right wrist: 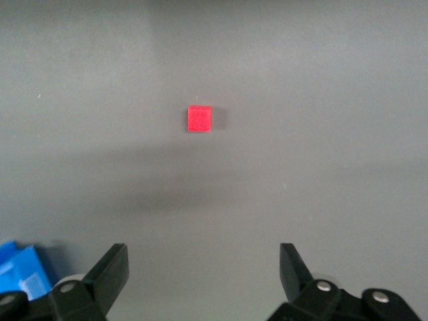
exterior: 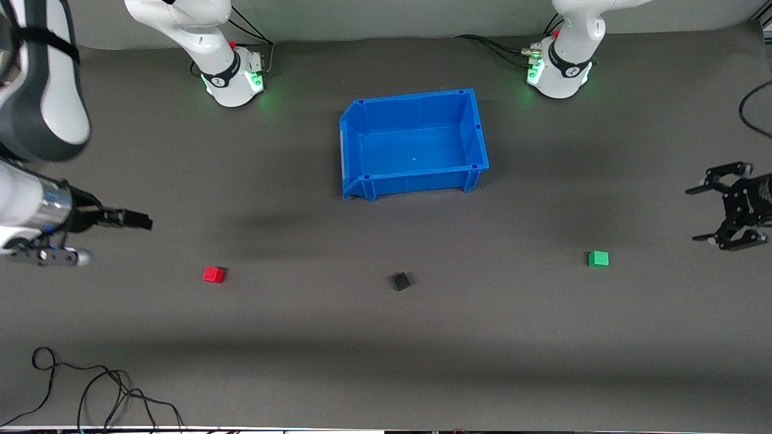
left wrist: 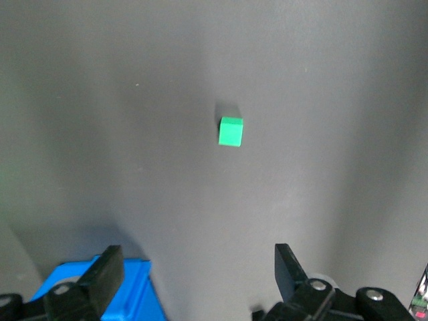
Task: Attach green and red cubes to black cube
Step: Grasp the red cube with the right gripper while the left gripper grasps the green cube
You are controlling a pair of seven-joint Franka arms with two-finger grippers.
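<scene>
The black cube [exterior: 401, 281] lies on the grey bench [exterior: 386, 361], nearer the front camera than the blue bin [exterior: 414, 143] and apart from both coloured cubes. The left hand [exterior: 705, 214] hangs over the bench at the left arm's end, its fingers [left wrist: 107, 274] spread wide and holding nothing. The green cube [exterior: 598, 258] sits near it on the bench, between that hand and the black cube. The right hand [exterior: 114, 238] hangs over the right arm's end, its fingers [right wrist: 110, 271] also spread and empty. The red cube [exterior: 213, 275] rests near it, well apart from the black cube.
</scene>
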